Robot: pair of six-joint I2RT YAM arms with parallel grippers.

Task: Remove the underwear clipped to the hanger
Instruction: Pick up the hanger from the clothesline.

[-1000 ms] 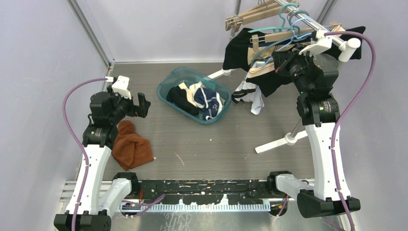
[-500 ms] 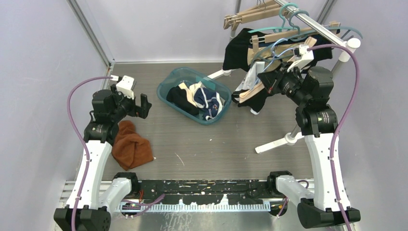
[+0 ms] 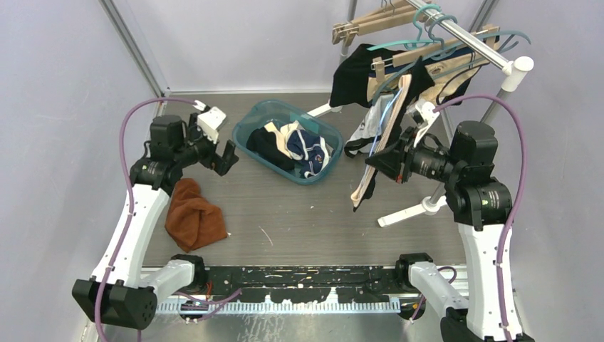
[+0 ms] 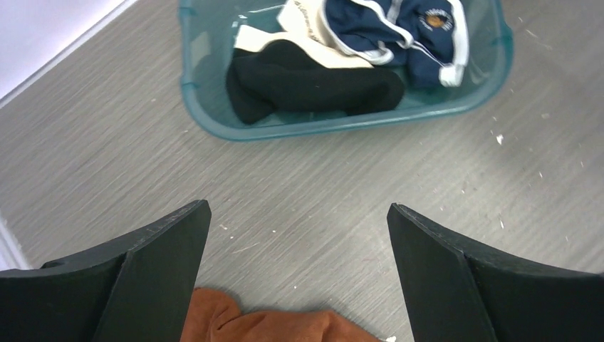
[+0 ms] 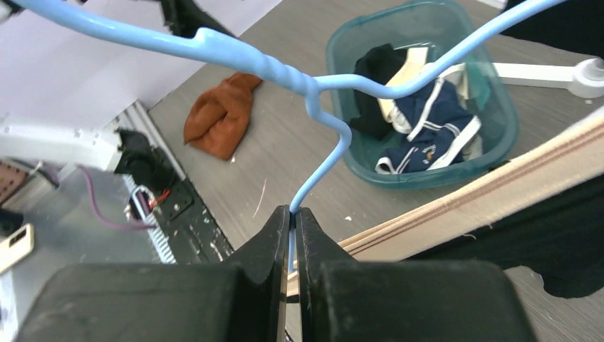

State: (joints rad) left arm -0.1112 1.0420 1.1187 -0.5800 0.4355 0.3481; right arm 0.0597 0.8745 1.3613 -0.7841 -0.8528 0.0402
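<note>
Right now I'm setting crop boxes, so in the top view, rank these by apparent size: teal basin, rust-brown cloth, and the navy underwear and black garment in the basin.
1. teal basin
2. rust-brown cloth
3. navy underwear and black garment: these look alike, so unranked.

left arm (image 3: pixel 132 222) forward — left fingers (image 4: pixel 142 281) wide | right arm (image 3: pixel 481 246) raised — right fingers (image 5: pixel 273 251) shut

A tub (image 3: pixel 285 104) sits on the table (image 3: pixel 299 214), back of the middle, with clothes (image 3: pixel 303 146) heaped in it. A cloth (image 3: pixel 194 214) lies on the table to the near left. The left tool (image 3: pixel 226 158) hangs just left of the tub, behind the cloth. A rack (image 3: pixel 409 212) stands to the right, with hangers (image 3: pixel 370 25) on its rail (image 3: pixel 470 39) at the far right. The right tool (image 5: pixel 293 210) pinches a wire hanger (image 5: pixel 313 82) between tub and rack.
</note>
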